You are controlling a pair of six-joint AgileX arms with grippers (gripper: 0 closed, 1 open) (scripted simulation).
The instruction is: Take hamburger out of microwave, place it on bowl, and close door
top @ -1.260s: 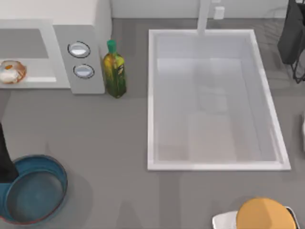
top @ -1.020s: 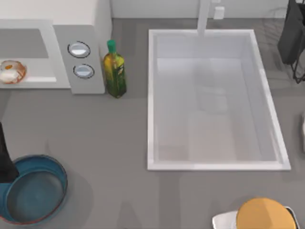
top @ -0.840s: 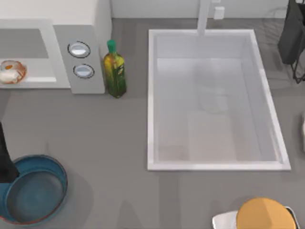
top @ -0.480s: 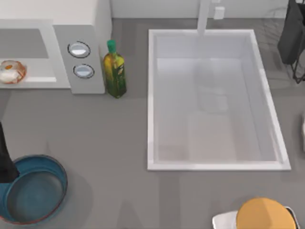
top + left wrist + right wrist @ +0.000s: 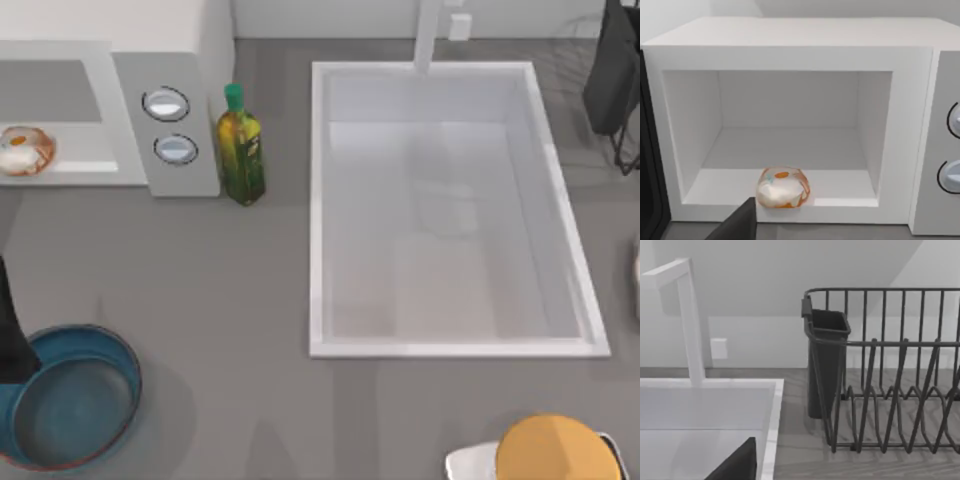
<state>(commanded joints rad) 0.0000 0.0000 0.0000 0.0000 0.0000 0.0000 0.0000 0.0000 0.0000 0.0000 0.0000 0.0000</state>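
The microwave (image 5: 165,110) stands at the table's back left with its cavity open. The hamburger (image 5: 24,150), a small pale bun with an orange patch, lies at the cavity's front edge. In the left wrist view the hamburger (image 5: 783,187) sits on the cavity floor of the microwave (image 5: 790,45), and the open door (image 5: 649,165) is a dark strip at the side. A dark part of my left gripper (image 5: 737,226) shows just in front of the hamburger, apart from it. My left arm (image 5: 10,335) hangs over the teal-blue bowl (image 5: 70,400) at the front left.
A green oil bottle (image 5: 240,150) stands beside the microwave's dials (image 5: 166,104). A white sink (image 5: 450,210) takes up the middle, with a dark dish rack (image 5: 890,365) behind my right gripper (image 5: 737,465). An orange disc (image 5: 555,450) lies at the front right.
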